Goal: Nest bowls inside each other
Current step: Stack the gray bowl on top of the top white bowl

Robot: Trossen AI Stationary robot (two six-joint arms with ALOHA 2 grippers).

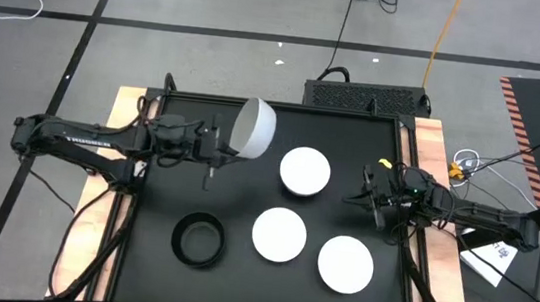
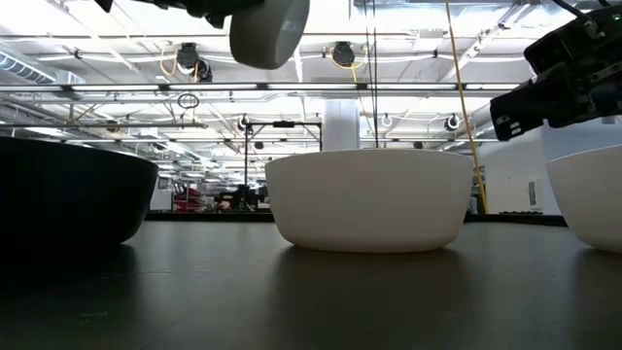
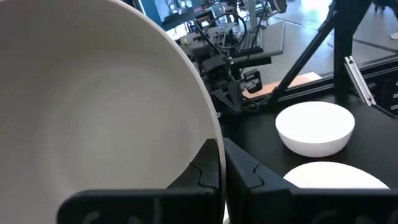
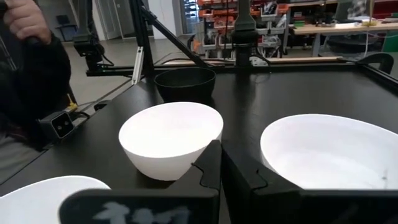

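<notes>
My left gripper [image 1: 227,138] is shut on a light grey bowl [image 1: 254,127], held high over the table's far left part and tipped on its side. It also shows at the top of the low view [image 2: 270,29]. Three white bowls [image 1: 304,171] [image 1: 278,234] [image 1: 346,264] and a black bowl [image 1: 198,239] rest on their bases on the black table. My right gripper [image 1: 371,194] is shut and empty, above the table to the right of the far white bowl. My left gripper holds the grey bowl by its rim [image 3: 214,134], one finger [image 3: 200,171] inside the bowl and one [image 3: 252,177] outside. The fingers come level from the table's left. The bowl is lifted clear, tipped on its side with its opening toward the gripper.
The table has raised wooden side rails [image 1: 426,147]. A person's dark sleeve [image 4: 28,68] shows beyond the table in the right wrist view. Bare table surface [image 1: 352,140] lies at the far right, behind the white bowls.
</notes>
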